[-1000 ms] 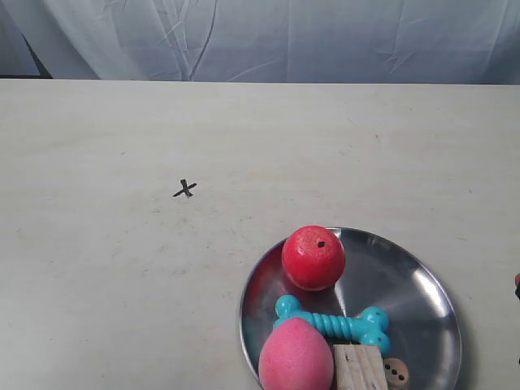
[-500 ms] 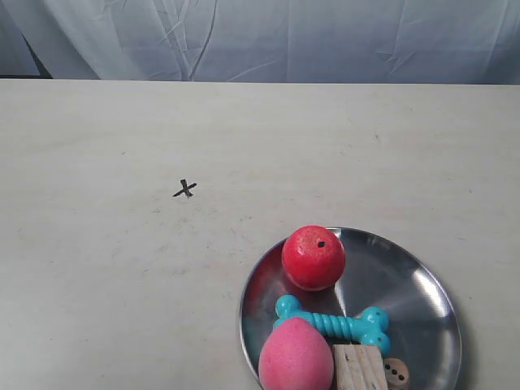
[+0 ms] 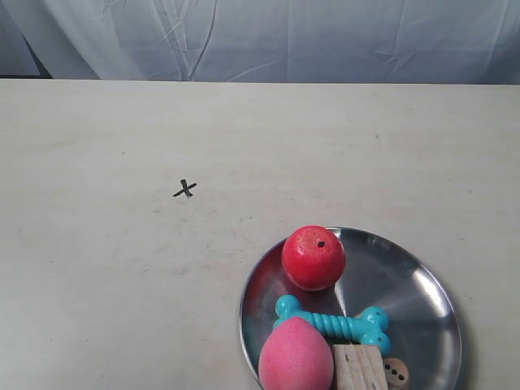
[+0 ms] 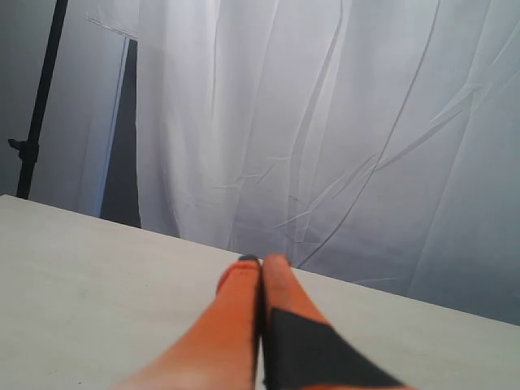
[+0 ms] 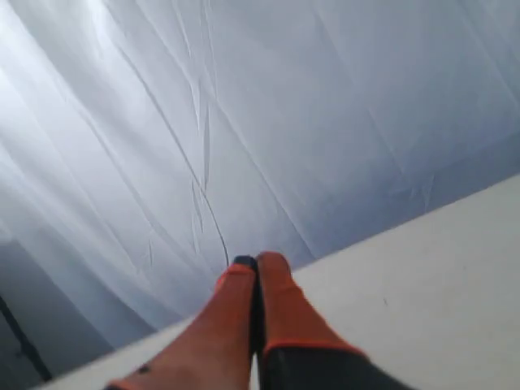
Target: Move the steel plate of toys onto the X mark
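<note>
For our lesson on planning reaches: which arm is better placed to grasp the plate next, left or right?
Cannot tell. Both the left claw and right claw are shut, aimed at the curtain; neither sees the plate.

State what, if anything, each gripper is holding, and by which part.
Nothing is held. The left gripper and the right gripper are both shut on empty air; the steel plate sits untouched.
</note>
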Motion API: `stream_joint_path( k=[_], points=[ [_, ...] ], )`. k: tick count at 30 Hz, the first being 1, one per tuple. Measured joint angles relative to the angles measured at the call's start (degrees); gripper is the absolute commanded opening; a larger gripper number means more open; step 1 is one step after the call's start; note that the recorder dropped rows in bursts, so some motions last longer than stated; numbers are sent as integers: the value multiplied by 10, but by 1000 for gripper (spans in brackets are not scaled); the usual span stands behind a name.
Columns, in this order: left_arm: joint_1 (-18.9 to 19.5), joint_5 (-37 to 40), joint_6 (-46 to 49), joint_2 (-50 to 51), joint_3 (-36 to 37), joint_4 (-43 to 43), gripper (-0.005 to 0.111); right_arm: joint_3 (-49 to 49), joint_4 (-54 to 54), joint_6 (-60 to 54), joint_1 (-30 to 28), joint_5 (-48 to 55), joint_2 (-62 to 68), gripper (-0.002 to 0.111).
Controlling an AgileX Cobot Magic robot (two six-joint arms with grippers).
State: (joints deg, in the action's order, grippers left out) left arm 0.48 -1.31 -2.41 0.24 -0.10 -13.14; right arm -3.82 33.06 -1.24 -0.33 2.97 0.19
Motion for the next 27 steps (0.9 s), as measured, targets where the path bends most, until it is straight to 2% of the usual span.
stream_joint_path(
  k=[3,8,12,20,27],
  points=[
    [0,0,0,0,0,0,0,0,58,0,0,-41,0,0],
    [0,0,1,0,0,0,0,0,166,0,0,-43,0,0],
    [0,0,1,0,0,0,0,0,206,-1,0,-43,0,0],
    [0,0,1,0,0,0,0,-16,107,-39,0,-30,8,0],
    [0,0,1,0,0,0,0,-64,14,-42,0,35,104,0]
  ],
)
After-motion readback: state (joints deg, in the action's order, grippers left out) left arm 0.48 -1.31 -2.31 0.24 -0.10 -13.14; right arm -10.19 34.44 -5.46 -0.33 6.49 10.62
